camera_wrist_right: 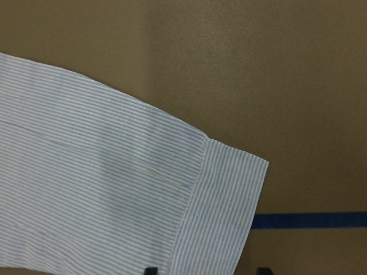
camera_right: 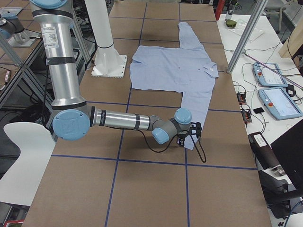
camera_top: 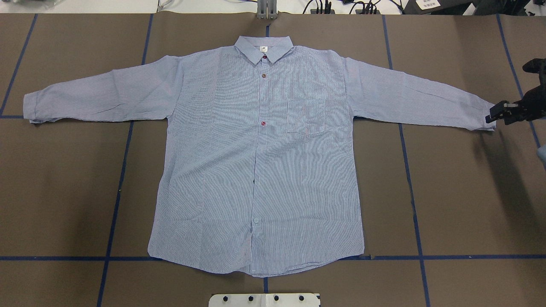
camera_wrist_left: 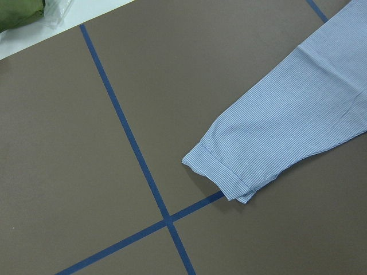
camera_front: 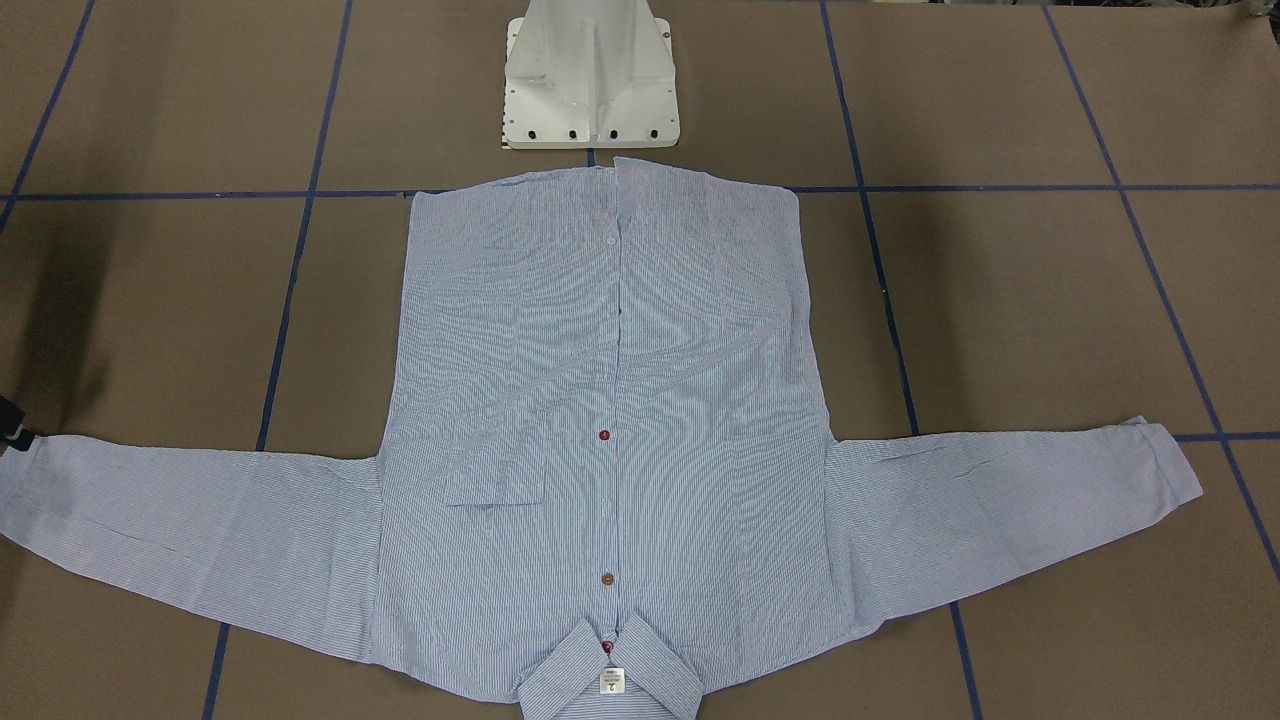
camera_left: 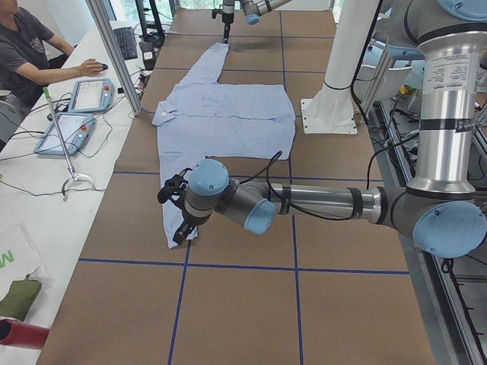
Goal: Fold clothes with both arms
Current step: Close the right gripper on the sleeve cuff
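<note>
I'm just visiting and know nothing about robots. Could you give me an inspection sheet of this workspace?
Surface: brown table cover, blue tape grid.
Job's things: striped shirt lies flat, front up, sleeves spread.
Clutter: green pouch beyond the cover's end.
Grippers: right gripper open at one cuff; left gripper near the other cuff, state unclear.
Cables: black cable loops off the right wrist.
Surroundings: white pedestal, seated person, control tablets on a side bench.

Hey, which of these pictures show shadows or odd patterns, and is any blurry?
Overhead view: a long shadow falls on the table near the right gripper; front-facing view: wavy moiré ripples across the shirt; right wrist view: the cuff looks slightly soft.
</note>
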Robot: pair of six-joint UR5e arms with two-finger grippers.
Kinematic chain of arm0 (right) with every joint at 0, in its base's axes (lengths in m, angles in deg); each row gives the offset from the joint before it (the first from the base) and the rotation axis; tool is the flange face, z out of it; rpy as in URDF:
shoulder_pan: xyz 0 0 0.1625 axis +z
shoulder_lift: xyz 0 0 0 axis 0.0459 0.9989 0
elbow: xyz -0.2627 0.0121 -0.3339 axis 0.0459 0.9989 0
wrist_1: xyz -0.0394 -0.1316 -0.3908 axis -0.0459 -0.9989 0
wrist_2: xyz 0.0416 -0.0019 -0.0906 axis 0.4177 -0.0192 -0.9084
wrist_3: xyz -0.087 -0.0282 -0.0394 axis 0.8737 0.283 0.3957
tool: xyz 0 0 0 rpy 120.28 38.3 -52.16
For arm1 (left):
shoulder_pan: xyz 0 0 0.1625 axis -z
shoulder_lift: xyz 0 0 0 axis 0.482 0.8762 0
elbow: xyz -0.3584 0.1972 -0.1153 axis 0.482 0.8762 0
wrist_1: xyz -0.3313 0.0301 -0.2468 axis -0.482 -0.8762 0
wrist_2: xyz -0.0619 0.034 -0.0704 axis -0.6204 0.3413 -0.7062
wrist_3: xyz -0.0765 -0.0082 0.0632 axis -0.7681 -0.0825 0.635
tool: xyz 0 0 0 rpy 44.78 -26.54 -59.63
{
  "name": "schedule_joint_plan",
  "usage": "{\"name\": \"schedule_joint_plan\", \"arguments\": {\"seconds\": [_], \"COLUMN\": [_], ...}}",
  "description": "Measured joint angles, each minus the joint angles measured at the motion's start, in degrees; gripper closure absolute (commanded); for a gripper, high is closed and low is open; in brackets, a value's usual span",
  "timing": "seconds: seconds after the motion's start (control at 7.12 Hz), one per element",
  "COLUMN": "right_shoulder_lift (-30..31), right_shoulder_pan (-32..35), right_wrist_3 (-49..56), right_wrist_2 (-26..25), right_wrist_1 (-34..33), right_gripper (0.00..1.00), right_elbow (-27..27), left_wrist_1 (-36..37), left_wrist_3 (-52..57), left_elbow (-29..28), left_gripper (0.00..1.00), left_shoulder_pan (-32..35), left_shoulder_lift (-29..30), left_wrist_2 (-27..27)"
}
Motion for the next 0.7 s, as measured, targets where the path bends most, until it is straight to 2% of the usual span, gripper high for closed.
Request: {"name": "schedule_joint_plan", "arguments": {"seconds": [0.7], "right_shoulder_lift": [-0.40], "right_shoulder_pan": [-0.50], "right_wrist_3": [-0.58], "right_wrist_2": [-0.23], "right_wrist_1": [0.16], "right_gripper": [0.34], "right_elbow": [1.62], "left_wrist_1": [0.09], "left_wrist_3": [0.03], "left_elbow": [-0.08], "left_gripper": [0.00], "left_shoulder_pan": [0.01], "left_shoulder_lift": [0.00], "left_wrist_2": [-1.62]}}
